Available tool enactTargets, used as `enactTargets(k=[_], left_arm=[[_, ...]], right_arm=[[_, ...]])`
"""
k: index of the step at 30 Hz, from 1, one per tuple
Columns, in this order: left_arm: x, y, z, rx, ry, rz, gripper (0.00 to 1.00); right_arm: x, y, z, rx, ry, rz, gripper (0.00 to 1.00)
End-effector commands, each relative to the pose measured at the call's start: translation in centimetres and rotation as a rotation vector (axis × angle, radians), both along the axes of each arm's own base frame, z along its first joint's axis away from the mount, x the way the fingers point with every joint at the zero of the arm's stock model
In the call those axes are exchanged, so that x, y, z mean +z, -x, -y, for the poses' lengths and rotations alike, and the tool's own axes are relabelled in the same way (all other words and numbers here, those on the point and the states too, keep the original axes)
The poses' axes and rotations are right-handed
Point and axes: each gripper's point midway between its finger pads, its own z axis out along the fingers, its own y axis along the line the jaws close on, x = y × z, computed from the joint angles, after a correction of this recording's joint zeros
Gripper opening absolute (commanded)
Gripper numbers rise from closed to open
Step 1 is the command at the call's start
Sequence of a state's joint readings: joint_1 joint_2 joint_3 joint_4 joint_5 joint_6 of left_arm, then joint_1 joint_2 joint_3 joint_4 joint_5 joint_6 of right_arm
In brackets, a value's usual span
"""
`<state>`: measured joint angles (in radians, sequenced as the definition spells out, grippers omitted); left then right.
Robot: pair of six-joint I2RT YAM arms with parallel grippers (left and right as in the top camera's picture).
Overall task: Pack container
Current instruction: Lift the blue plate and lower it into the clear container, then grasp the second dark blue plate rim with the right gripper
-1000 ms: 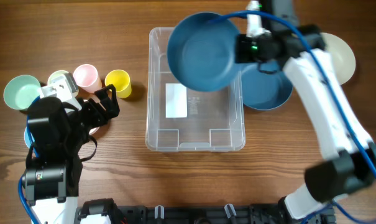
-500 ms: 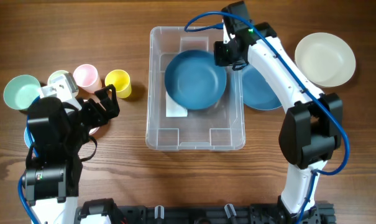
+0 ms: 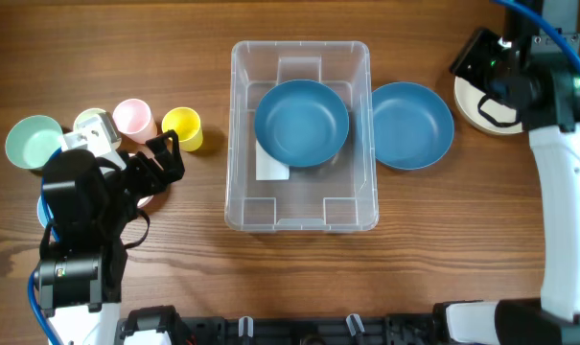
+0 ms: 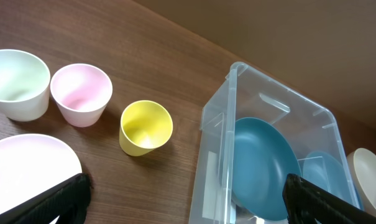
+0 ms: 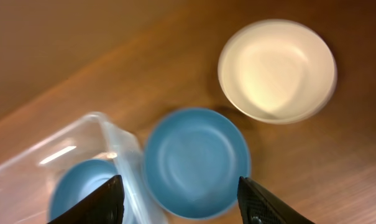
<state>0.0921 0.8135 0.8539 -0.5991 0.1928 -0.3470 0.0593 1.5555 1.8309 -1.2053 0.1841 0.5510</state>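
The clear plastic container [image 3: 299,206] stands mid-table, and one blue bowl [image 3: 302,123] lies inside its far half. A second blue bowl [image 3: 411,125] rests on the table against the container's right wall. My right gripper [image 3: 476,62] hangs open and empty, high over the left edge of a cream bowl [image 3: 481,113]. The right wrist view looks down on the container [image 5: 107,134], the outer blue bowl [image 5: 196,162] and the cream bowl [image 5: 277,70], with the right gripper [image 5: 181,202] wide apart. My left gripper [image 3: 165,158] is open by the cups, left of the container [image 4: 228,143].
A yellow cup [image 3: 181,127], a pink cup [image 3: 132,118], a pale cup [image 3: 91,122] and a green bowl [image 3: 34,140] stand at the left. A pale pink dish [image 4: 26,168] lies under the left arm. Bare wood lies in front of the container.
The right gripper lowered the blue bowl into the container, let it go, then rose and swung right over the cream bowl. The left arm has not moved.
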Motion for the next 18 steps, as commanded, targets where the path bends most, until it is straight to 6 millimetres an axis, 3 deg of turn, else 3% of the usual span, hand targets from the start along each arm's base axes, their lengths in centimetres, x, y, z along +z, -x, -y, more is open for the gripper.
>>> enactTargets(k=[1, 8, 13, 18], left_arm=[[1.0, -0.1, 0.5, -0.021, 0.010, 0.023, 1.00], [1.0, -0.1, 0.5, -0.021, 0.010, 0.022, 1.00], [1.0, -0.1, 0.5, -0.021, 0.010, 0.022, 1.00], [1.0, -0.1, 0.5, -0.021, 0.010, 0.022, 1.00]], right_arm=[[-6.9, 0.1, 1.1, -0.054, -0.013, -0.187, 0.60], [-17.5, 1.7, 1.7, -0.090, -0.110, -0.368, 0.60], [-22.7, 2.2, 1.7, -0.073, -0.172, -0.419, 0.60], [-26.2, 2.3, 1.3, -0.065, -0.194, -0.485, 0.60]])
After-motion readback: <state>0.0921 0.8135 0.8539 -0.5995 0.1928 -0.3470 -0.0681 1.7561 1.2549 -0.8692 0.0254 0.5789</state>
